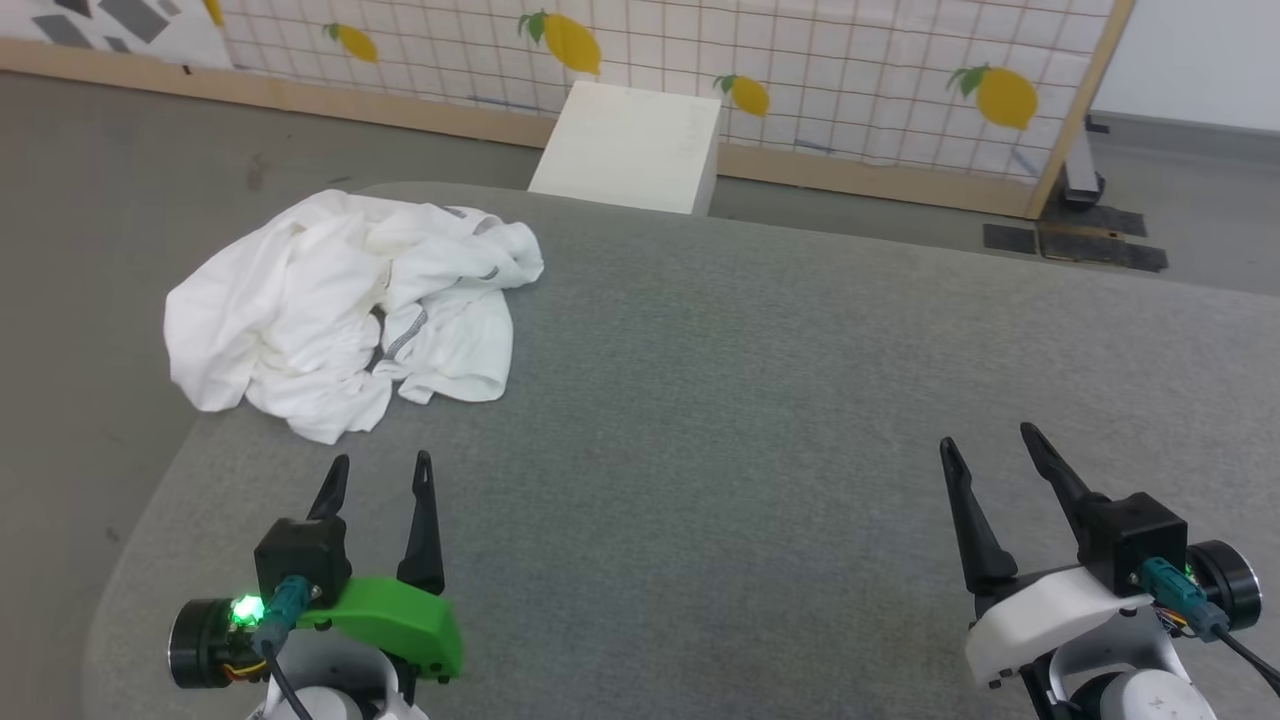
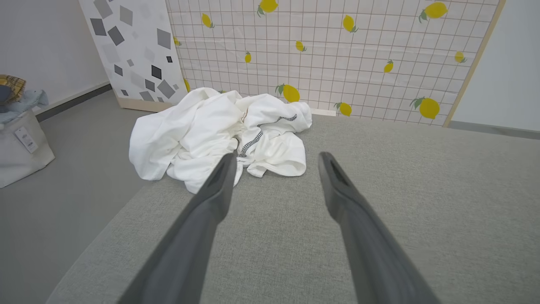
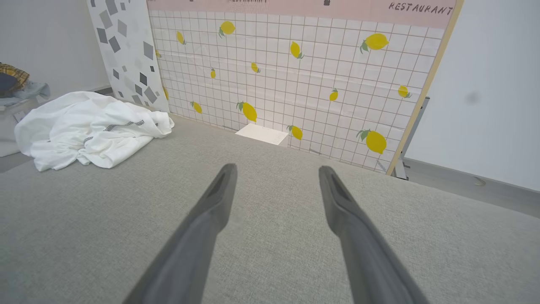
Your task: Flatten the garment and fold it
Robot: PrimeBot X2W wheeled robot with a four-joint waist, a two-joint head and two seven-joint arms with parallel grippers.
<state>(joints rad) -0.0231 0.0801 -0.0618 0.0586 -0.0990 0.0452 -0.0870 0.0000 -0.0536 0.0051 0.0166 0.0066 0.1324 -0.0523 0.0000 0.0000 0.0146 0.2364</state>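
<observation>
The garment [image 1: 345, 310] is a white shirt with grey-and-white stitching, lying crumpled in a heap at the far left corner of the grey padded table [image 1: 760, 400]. It partly hangs over the table's left edge. My left gripper [image 1: 382, 472] stands open just short of the heap's near edge, nothing between its fingers. In the left wrist view the garment [image 2: 219, 131] lies right past my left gripper [image 2: 277, 158]. My right gripper [image 1: 990, 445] is open at the near right, far from the cloth. In the right wrist view the garment [image 3: 88, 128] sits far to the left of my right gripper [image 3: 277, 169].
A white box [image 1: 632, 145] stands on the floor behind the table's far edge, against a lemon-patterned grid screen [image 1: 800, 70]. Grey floor runs along the table's left side. A pale bag [image 2: 19, 143] with clothes on it sits on the floor at the left.
</observation>
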